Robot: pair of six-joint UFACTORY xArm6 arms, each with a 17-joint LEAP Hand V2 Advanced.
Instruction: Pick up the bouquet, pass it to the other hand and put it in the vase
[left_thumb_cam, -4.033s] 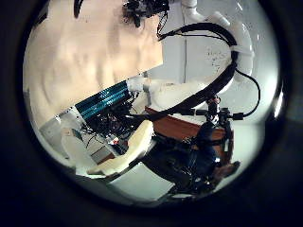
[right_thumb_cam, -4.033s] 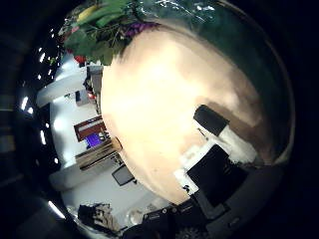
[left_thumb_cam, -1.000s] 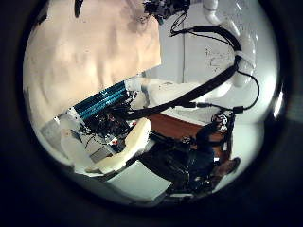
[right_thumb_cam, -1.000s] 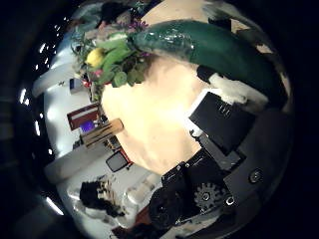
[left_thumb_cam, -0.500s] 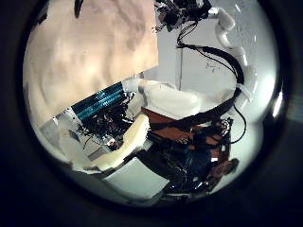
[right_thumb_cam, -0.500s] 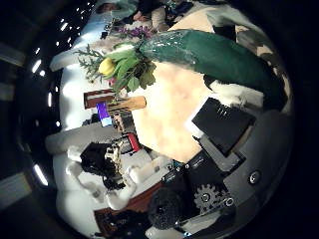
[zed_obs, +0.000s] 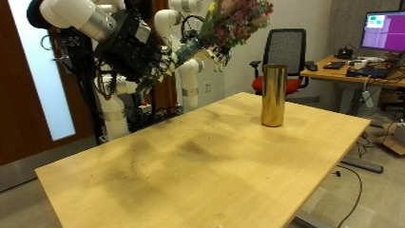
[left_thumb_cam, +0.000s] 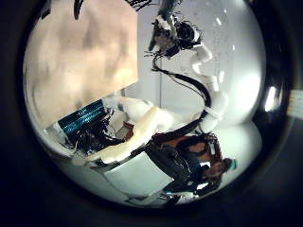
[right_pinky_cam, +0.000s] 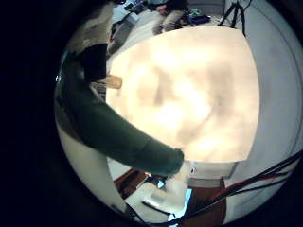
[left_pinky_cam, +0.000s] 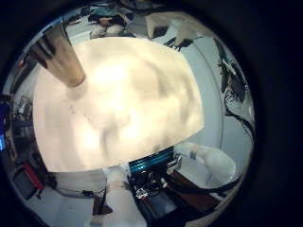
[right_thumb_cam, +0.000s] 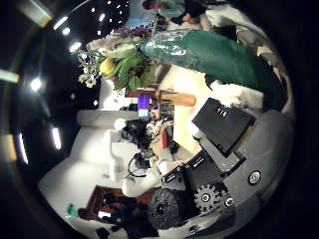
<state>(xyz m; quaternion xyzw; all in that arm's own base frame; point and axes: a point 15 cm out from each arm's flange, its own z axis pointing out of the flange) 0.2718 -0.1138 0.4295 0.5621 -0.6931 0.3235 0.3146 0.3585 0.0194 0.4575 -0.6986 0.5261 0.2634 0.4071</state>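
A light wooden table (zed_obs: 215, 161), a black office chair (zed_obs: 286, 47) behind it, a lit monitor (zed_obs: 384, 31) beyond.

Tabletop (zed_obs: 190, 161) bare across nearly its whole span; wide free room for a pass. Only obstacle on it: vase (zed_obs: 272, 95), upright near the far edge, open space all round and above its mouth. Bouquet (zed_obs: 228, 24) held high by the right robot hand (zed_obs: 140, 47), well clear of the wood. Office chair (zed_obs: 289, 52) stands beyond the far edge.
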